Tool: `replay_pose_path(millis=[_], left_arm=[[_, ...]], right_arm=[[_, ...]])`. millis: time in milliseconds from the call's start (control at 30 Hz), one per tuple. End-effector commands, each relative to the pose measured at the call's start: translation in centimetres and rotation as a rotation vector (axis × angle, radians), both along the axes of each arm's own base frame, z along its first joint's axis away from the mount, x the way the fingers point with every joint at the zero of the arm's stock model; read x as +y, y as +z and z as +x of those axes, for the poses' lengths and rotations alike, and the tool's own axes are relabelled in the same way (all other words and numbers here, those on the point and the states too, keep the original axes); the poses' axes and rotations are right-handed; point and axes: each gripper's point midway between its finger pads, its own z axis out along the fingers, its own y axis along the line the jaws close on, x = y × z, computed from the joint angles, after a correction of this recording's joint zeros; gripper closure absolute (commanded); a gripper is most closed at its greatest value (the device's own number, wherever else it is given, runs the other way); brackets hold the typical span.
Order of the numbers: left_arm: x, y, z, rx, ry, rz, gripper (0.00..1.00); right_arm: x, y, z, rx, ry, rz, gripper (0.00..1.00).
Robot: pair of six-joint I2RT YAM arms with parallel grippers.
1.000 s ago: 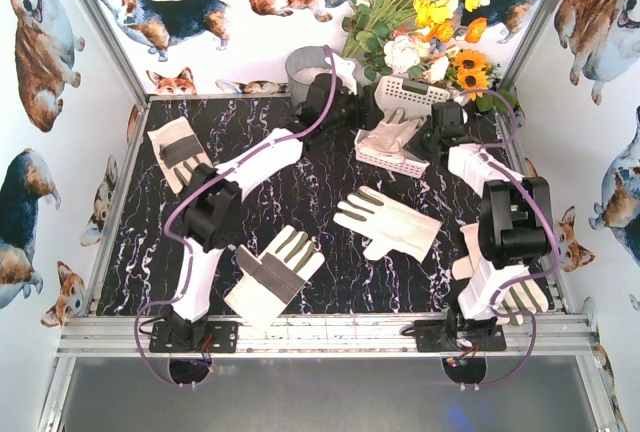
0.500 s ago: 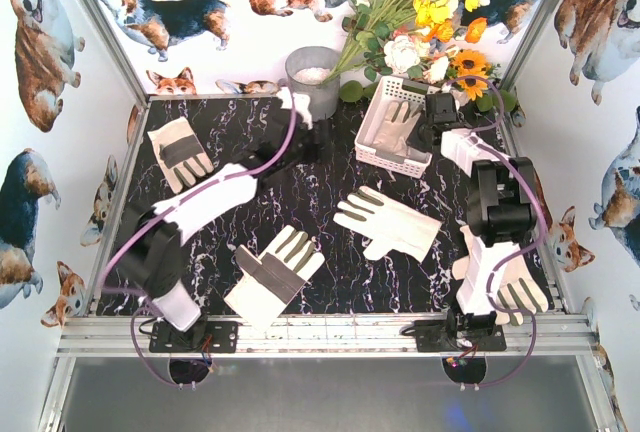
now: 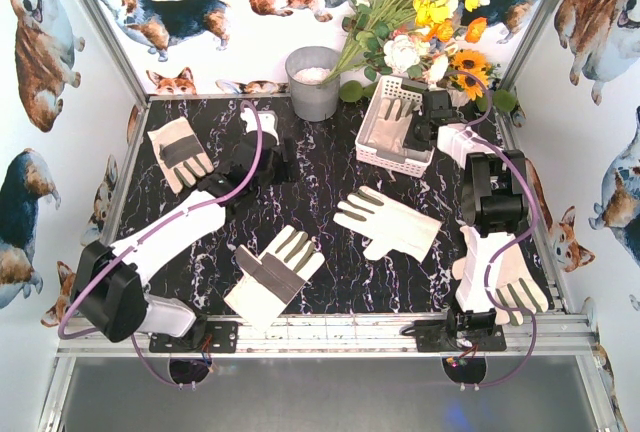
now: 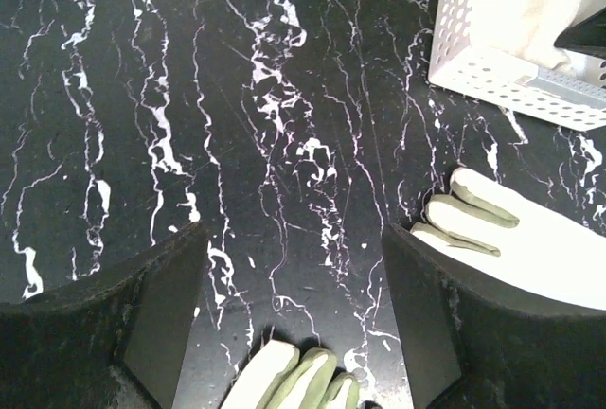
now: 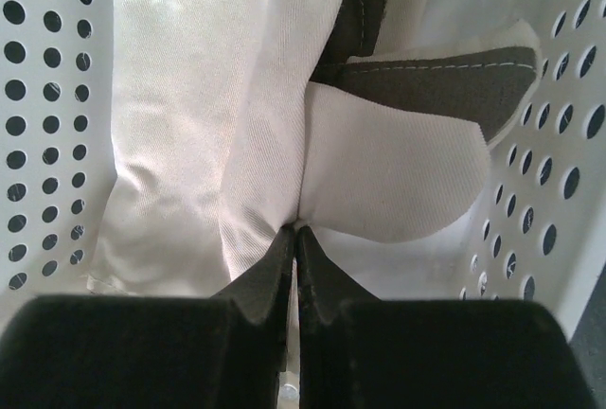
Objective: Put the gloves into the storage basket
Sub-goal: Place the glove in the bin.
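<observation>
Cream glove [image 5: 218, 125] inside basket [image 5: 43, 97], fabric between right end effector [image 5: 295, 235] tips

No legible text in any view.
Checked gloves [image 3: 388, 222], storage basket [image 3: 393, 164], grey bucket [image 3: 313, 92], marble table [image 3: 300, 192] and corgi-print walls [image 3: 50, 102]: no labels, brands, numbers or signs readable on any of them. Wrist views show plain fabric, perforated plastic and marbled table.

Grey metal bucket [image 3: 313, 82], flower bouquet [image 3: 420, 12], black marbled table [image 3: 320, 172], corgi-print walls [image 3: 40, 42]
</observation>
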Motion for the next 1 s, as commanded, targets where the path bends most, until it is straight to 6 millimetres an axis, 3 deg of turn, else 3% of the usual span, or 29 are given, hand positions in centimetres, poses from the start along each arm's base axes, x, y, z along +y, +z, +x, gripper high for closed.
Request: replay_pose_path(millis=[0,67,200,367,400,567,733,900,967], left_arm=[[1.5,0.5,-0.5,0.001,0.053,0.005,0.32],[1.9,0.7,-0.7,-0.002,0.065,0.008,0.31],[2.8,1.3,-1.3,-0.023,0.089,0.008,0.25],[4.1,2.6,-2.0,-0.019,0.106,0.04,0.23],[4.3,2.8,-2.2,-0.016,0.109,0.044,0.22],[5.6,4.0,-3.6,-0.013,0.155,0.019,0.19],[6.8,4.8,-5.2,-0.004,0.207,-0.044,0.18],[8.4,6.2,-7.0,-0.024,0.213,-0.038,0.02],[9.5,6.5,-7.6,-0.011,0.223,-0.007,0.0]], right_arm=[[-0.3,2.8,1.9,-0.083,0.033,-0.028,1.0],[-0.3,3.3,1.8,-0.082,0.025,-0.031,1.0],[-0.8,5.1,1.3,-0.108,0.009,-0.059,0.74],[-1.5,7.9,0.3,-0.161,-0.03,-0.076,0.53],[-1.4,8.9,0.1,-0.184,-0.031,-0.072,0.45],[-1.6,12.9,-2.1,-0.26,-0.047,-0.07,0.27],[-1.7,17.2,-5.1,-0.355,-0.042,-0.061,0.17],[-1.4,21.4,-9.6,-0.436,-0.004,-0.044,0.12],[-1.1,22.9,-11.9,-0.454,0.018,-0.033,0.12]])
